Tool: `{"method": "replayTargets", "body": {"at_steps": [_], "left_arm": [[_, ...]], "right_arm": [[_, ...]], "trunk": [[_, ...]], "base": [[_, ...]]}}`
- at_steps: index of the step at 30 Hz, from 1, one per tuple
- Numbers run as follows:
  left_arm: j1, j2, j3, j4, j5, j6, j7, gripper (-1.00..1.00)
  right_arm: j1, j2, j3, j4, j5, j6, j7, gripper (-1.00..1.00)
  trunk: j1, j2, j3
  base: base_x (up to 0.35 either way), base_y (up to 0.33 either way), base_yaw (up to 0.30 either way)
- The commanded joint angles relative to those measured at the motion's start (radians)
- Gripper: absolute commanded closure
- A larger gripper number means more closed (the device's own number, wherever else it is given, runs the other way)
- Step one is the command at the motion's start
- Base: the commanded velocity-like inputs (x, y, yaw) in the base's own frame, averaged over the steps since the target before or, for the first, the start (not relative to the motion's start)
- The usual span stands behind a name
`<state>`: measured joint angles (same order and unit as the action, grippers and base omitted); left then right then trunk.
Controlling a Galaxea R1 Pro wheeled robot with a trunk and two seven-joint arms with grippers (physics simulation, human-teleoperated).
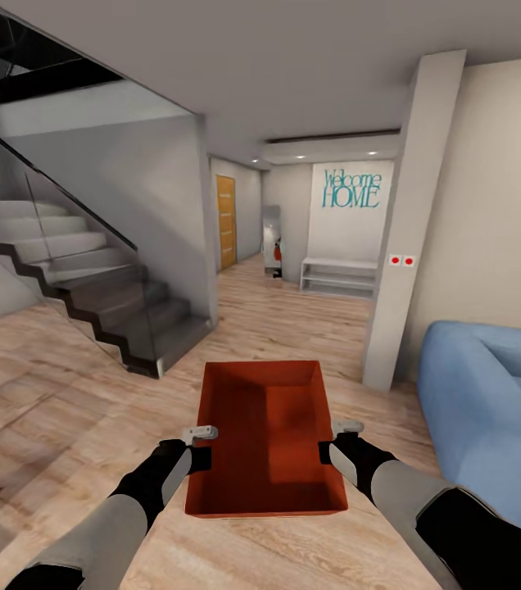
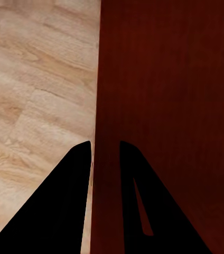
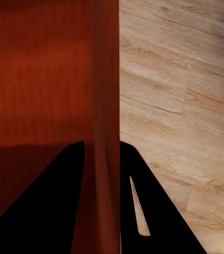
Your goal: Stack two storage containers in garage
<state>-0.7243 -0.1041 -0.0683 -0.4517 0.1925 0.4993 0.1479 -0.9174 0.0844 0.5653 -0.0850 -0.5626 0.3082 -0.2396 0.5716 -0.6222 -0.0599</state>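
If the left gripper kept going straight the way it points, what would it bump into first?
Probably the wood floor. The left gripper pinches the wall of the red container and points downward; beyond its fingertips the left wrist view shows that wall, then planks below.

A home's living area: light wood plank floor (image 1: 64,385), a blue fabric sofa (image 1: 490,410) right of a pale square column (image 1: 404,238), a dark glass-railed staircase (image 1: 88,287) to its left, and teal "Welcome HOME" wall lettering (image 1: 351,189) beyond it.

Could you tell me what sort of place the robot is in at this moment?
It looks like a home's open living area near the entrance: a blue sofa, a staircase with a glass railing, a light wood plank floor, and "Welcome HOME" lettering on the far wall.
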Motion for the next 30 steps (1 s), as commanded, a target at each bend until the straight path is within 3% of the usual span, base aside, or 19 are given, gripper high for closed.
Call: {"method": "replayTargets", "body": {"at_steps": [1, 9, 30], "left_arm": [[0.0, 0.001, -0.011, 0.001, -0.022, 0.01, 0.015, 1.0], [0.0, 0.001, -0.011, 0.001, -0.022, 0.01, 0.015, 1.0], [0.0, 0.001, -0.011, 0.0, -0.022, 0.01, 0.016, 1.0]], "right_arm": [[-0.001, 0.0, 0.024, -0.004, 0.016, 0.006, -0.009, 1.0], [-0.001, 0.0, 0.024, -0.004, 0.015, 0.006, -0.009, 1.0], [-0.001, 0.0, 0.024, -0.004, 0.015, 0.006, -0.009, 1.0]], "trunk": [[0.001, -0.002, -0.002], [0.001, -0.002, -0.004], [0.001, -0.002, -0.005]], "base": [[0.323, 0.0, -0.275], [0.323, 0.0, -0.225], [0.322, 0.0, -0.008]]}}
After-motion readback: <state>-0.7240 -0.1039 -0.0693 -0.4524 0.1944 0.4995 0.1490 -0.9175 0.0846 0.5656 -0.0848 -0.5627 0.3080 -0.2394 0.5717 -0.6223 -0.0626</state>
